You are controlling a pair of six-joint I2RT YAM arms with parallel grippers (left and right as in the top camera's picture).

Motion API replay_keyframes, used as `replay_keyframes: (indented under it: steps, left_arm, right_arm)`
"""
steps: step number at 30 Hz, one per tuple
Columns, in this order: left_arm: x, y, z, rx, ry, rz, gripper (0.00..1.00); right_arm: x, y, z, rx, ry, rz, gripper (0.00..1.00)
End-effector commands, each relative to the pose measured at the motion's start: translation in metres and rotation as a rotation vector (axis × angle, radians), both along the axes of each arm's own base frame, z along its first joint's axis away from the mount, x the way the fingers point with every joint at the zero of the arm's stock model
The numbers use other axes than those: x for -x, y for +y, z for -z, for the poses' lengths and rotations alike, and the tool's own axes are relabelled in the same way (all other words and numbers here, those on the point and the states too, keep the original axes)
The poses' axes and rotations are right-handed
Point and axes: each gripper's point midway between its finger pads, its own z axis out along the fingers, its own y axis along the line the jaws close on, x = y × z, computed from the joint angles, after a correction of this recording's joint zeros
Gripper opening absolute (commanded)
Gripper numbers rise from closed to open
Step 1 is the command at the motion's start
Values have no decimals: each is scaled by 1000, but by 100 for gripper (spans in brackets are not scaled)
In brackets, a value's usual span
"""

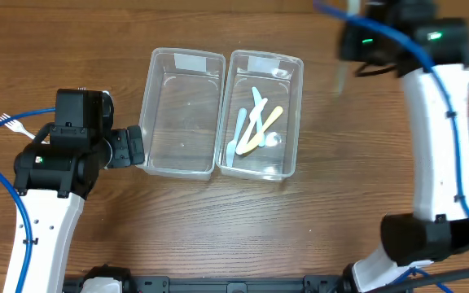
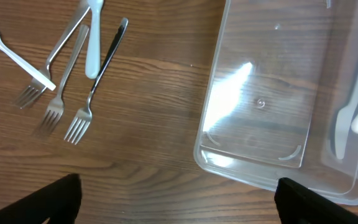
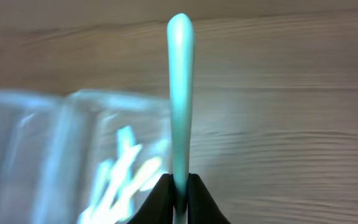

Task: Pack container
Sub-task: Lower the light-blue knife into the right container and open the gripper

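Two clear plastic containers stand side by side mid-table. The left container (image 1: 181, 114) is empty; it also shows in the left wrist view (image 2: 260, 106). The right container (image 1: 265, 167) holds light blue and yellow plastic utensils (image 1: 255, 126). My left gripper (image 2: 179, 205) is open and empty over bare wood, beside the left container's near corner. My right gripper (image 3: 180, 186) is shut on a pale teal plastic utensil (image 3: 180, 93), held in the air to the right of the right container (image 3: 104, 168), which is blurred there.
Several loose forks lie on the wood left of the containers: metal forks (image 2: 61, 93), a black-handled fork (image 2: 101, 68), a white plastic fork (image 2: 17, 56) and a light blue utensil handle (image 2: 93, 43). A white fork (image 1: 15, 126) shows at the table's left edge.
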Motion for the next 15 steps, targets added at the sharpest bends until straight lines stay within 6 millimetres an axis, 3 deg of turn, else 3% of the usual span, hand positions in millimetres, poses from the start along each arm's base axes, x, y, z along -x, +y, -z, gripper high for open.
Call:
replay_keyframes:
  steps: [1, 6, 11, 15]
  left_arm:
    - [-3, -1, -8, 15, -24, -10, 100]
    - [-3, -1, -8, 15, -23, -10, 100]
    - [-3, -1, -8, 15, -23, -10, 100]
    - [-3, -1, -8, 15, -21, -10, 100]
  right_arm:
    - [4, 45, 35, -4, 96, -20, 4]
    - [11, 85, 82, -19, 220, -23, 4]
    - [20, 103, 157, -40, 426, -31, 4]
    - [27, 105, 193, 1, 507, -66, 4]
